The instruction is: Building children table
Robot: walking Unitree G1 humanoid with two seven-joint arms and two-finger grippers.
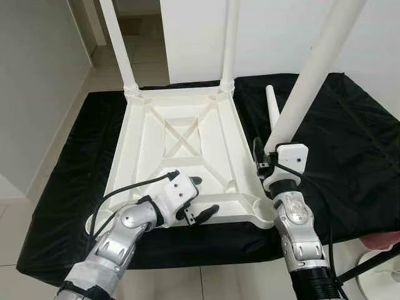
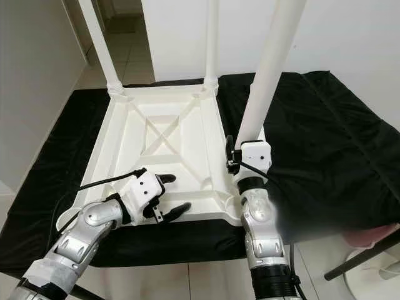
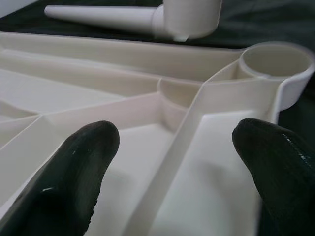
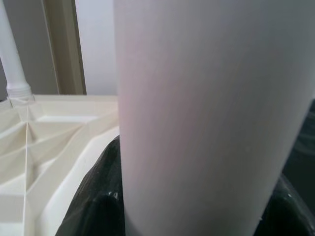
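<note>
A white children's table top (image 1: 187, 125) lies upside down on a black cloth. Two white legs (image 1: 119, 44) (image 1: 231, 37) stand in its far corner sockets. My right gripper (image 1: 267, 161) is shut on a third leg (image 1: 312, 69), which is tilted with its lower end just above the table top's right edge. A fourth leg (image 1: 274, 109) lies loose on the cloth behind it. The near right corner socket (image 3: 275, 61) is empty. Over the ribbed near edge my left gripper (image 1: 203, 197) stands open, and its fingers (image 3: 83, 162) hold nothing.
The black cloth (image 1: 356, 144) covers a low surface, with bare room to the right of the table top. Tiled floor (image 1: 144, 62) and white walls lie beyond. A pink object (image 1: 381, 240) and a black stand leg (image 1: 369, 265) are at the lower right.
</note>
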